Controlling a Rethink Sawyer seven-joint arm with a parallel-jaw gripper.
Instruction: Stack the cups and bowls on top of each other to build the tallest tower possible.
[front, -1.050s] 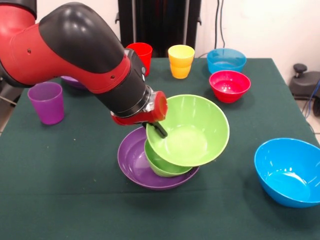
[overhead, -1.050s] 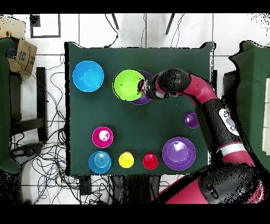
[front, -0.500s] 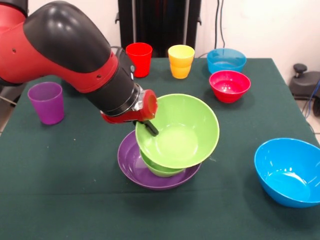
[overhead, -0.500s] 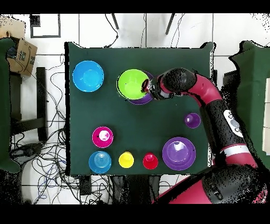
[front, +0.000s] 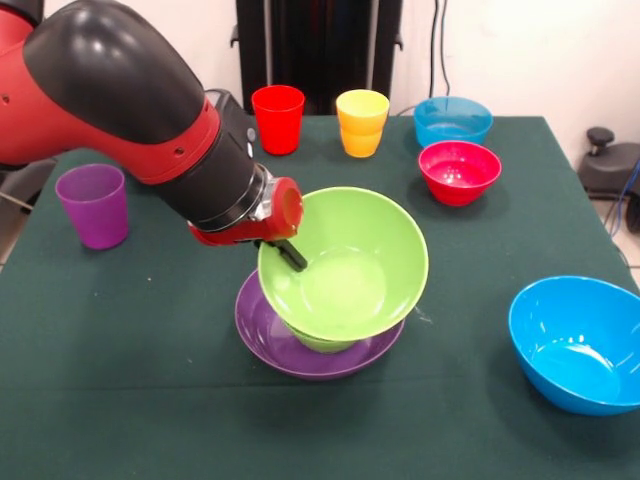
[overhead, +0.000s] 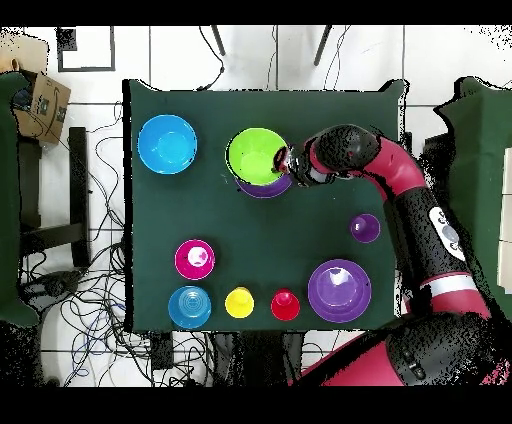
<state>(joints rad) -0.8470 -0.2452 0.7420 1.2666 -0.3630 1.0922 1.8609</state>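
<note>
We see the red and black arm's claw (front: 290, 250) clamped on the near-left rim of a large glossy lime green plastic bowl (front: 345, 265), one dark finger showing inside the bowl's wall. That bowl sits tilted, its mouth leaning toward the camera in the front view, and it holds nothing. It is held just above a smaller green plastic bowl (front: 318, 340), of which only a lower sliver shows, and that one sits inside a large shallow purple plastic bowl (front: 265, 325) flat on the green-clothed bench (front: 120, 400). The lower two nested bowls make up the tower so far, standing at mid-bench; from overhead we find it as a purple edge under the lime green bowl (overhead: 256, 156), with the claw (overhead: 283, 160) at its side.

To the front view's right, well apart from the tower, a large blue plastic bowl (front: 578, 343) stands upright and empty. At the far edge we count a small red plastic bowl (front: 459, 171) and, just behind it, a small light blue plastic bowl (front: 452, 121), both empty. Beside them stand a yellow-orange tapered plastic cup (front: 362, 122) and a red tapered plastic cup (front: 278, 118), upright and apart. A translucent purple plastic cup (front: 93, 205) stands alone at the left. Overhead we also see a second large purple plastic bowl (overhead: 339, 290), upright and empty, near the robot's base.
</note>
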